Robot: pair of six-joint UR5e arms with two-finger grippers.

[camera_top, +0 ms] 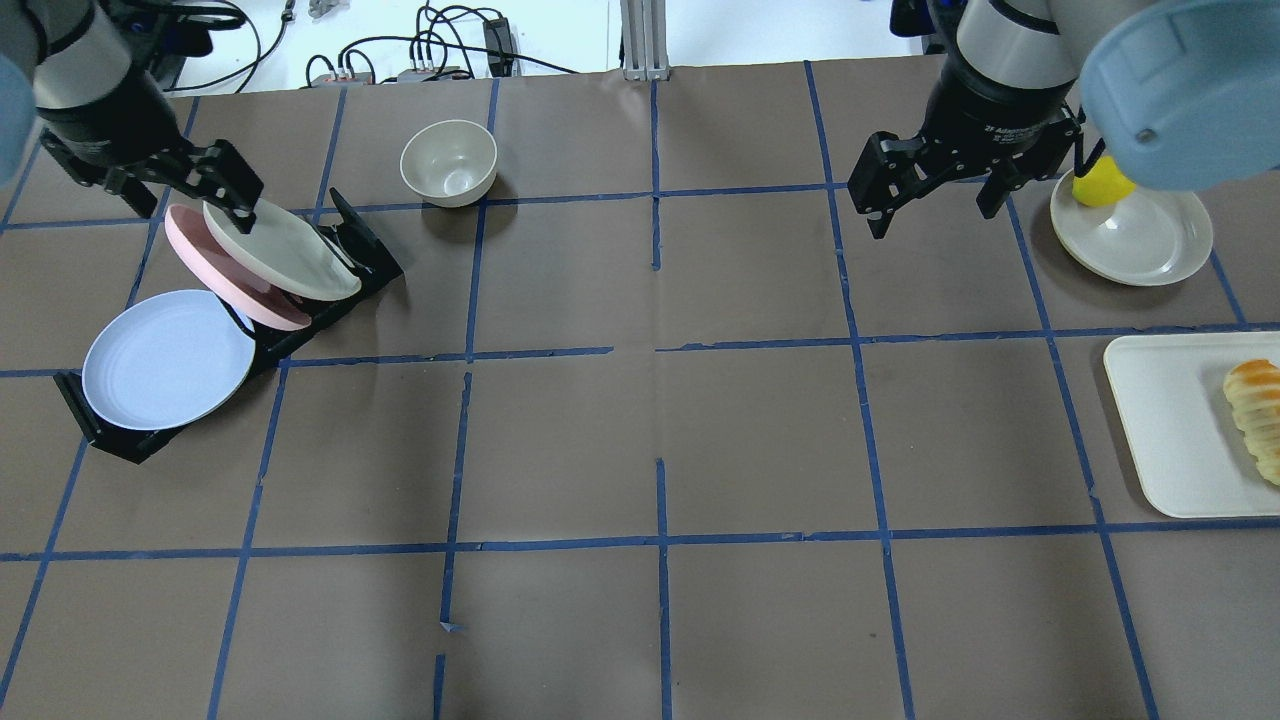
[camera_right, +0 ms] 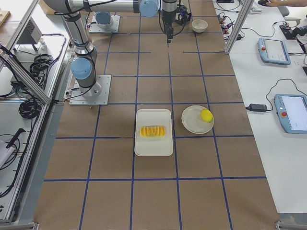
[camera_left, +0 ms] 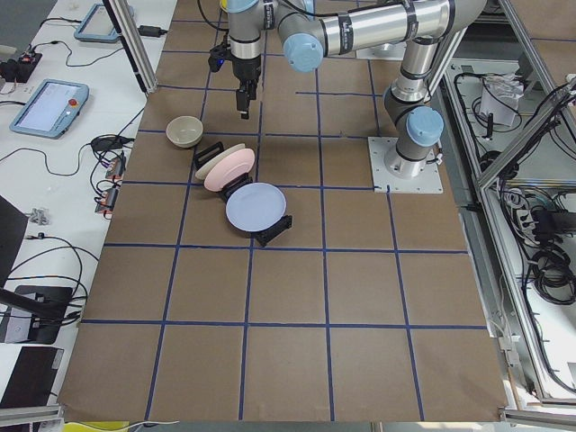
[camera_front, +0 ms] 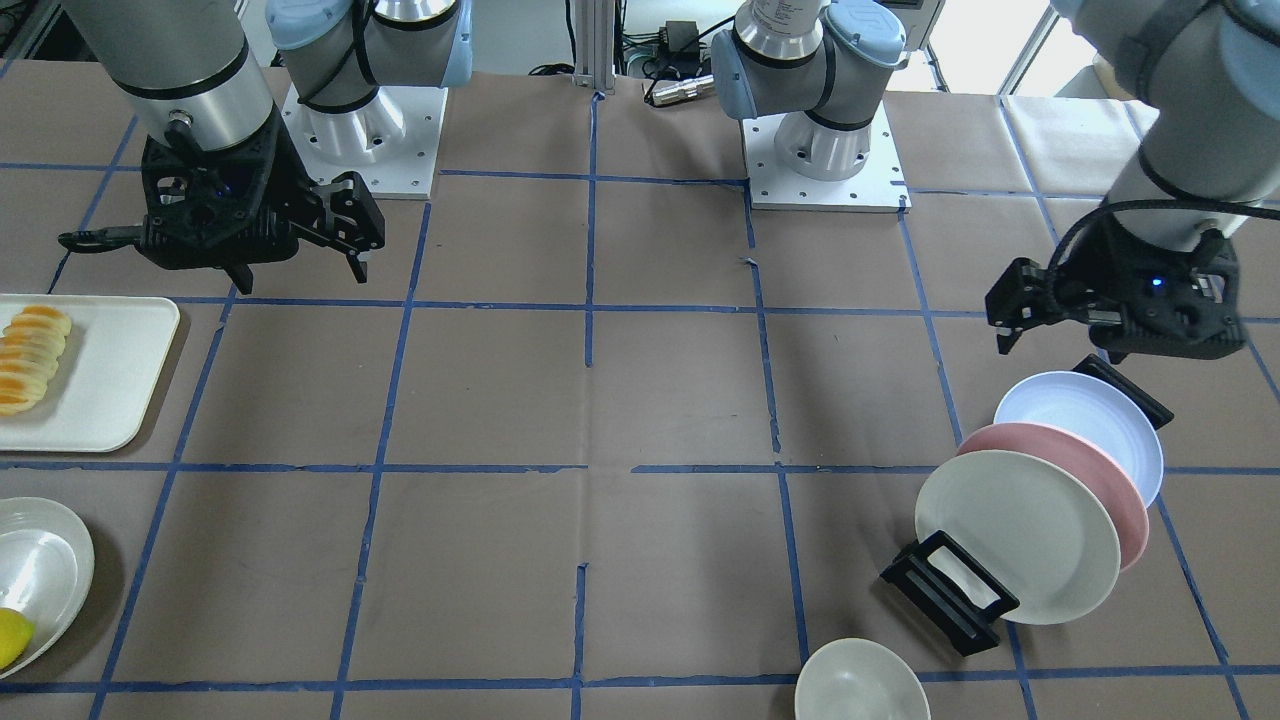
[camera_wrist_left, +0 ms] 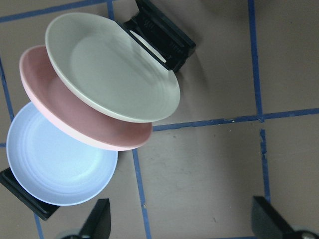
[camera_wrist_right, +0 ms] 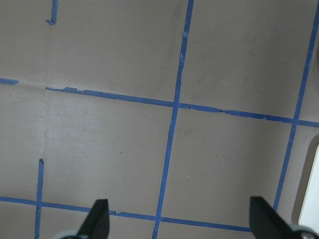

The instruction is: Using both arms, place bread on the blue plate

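The bread, a ridged yellow loaf with orange tops, lies on a white tray; it also shows in the overhead view. The blue plate leans in a black rack, nearest the robot, and shows in the left wrist view. My left gripper is open and empty, high above bare table beside the rack. My right gripper is open and empty, hovering over bare table, apart from the tray.
A pink plate and a cream plate lean in the same rack beyond the blue one. A cream bowl stands nearby. A yellow lemon lies on a cream dish beyond the tray.
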